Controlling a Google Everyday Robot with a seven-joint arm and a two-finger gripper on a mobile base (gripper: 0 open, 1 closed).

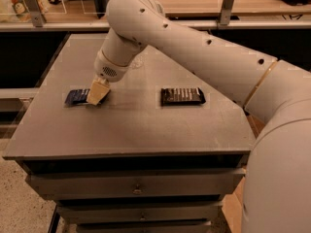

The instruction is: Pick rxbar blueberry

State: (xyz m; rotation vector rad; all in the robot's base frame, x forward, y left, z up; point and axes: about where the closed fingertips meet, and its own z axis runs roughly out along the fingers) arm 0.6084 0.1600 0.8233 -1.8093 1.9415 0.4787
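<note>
The rxbar blueberry [76, 97] is a small flat dark blue bar lying on the left part of the grey table top [131, 125]. My gripper [96, 95] hangs from the white arm and sits right over the bar's right end, its tan fingers [97, 92] covering that end and reaching down to the table. The bar's left part shows beside the fingers.
A dark brown-black bar [182, 96] of the same size lies to the right of the table's middle. The table has drawers below its front edge. A wooden counter with metal posts runs behind the table. My arm crosses the right side of the view.
</note>
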